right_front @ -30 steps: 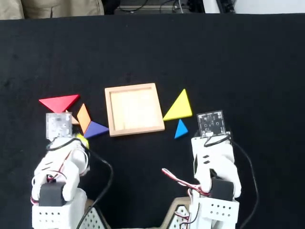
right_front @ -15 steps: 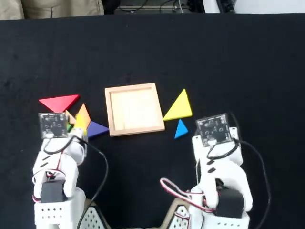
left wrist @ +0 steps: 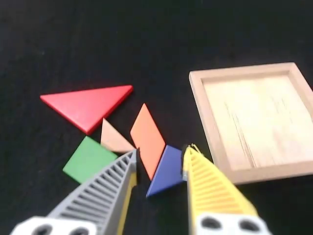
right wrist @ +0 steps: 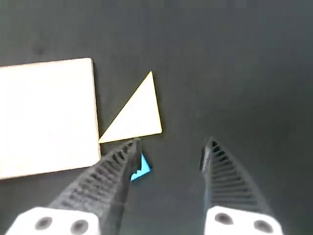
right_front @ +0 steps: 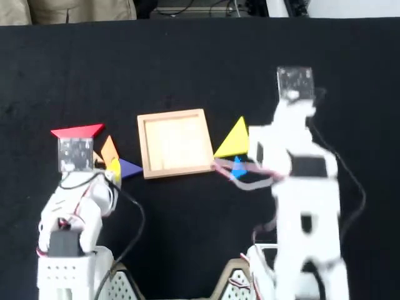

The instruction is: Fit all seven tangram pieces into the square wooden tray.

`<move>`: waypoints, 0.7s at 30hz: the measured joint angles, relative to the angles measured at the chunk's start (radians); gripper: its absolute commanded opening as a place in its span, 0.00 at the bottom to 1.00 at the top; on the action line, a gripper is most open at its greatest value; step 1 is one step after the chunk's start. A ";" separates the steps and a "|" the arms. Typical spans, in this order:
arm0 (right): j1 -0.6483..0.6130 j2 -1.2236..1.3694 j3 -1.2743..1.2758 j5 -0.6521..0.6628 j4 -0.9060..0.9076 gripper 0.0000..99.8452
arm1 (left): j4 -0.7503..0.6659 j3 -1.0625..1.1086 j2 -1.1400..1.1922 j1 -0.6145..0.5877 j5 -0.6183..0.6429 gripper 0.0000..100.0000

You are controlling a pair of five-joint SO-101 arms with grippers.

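left claw (left wrist: 161,152) parted, right claw (right wrist: 172,142) part open

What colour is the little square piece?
The square piece is green; the left wrist view shows it best.

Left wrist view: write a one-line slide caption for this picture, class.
Left gripper, jaws open, poised over the orange parallelogram and dark blue triangle beside the wooden tray.

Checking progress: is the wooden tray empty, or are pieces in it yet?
Empty. The wooden tray shows bare wood inside; the yellow triangle and red triangle lie outside it.
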 measured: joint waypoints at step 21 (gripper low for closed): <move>-0.233 0.806 -0.545 -0.379 0.147 0.45 | -0.439 -0.101 0.726 -0.077 0.097 0.16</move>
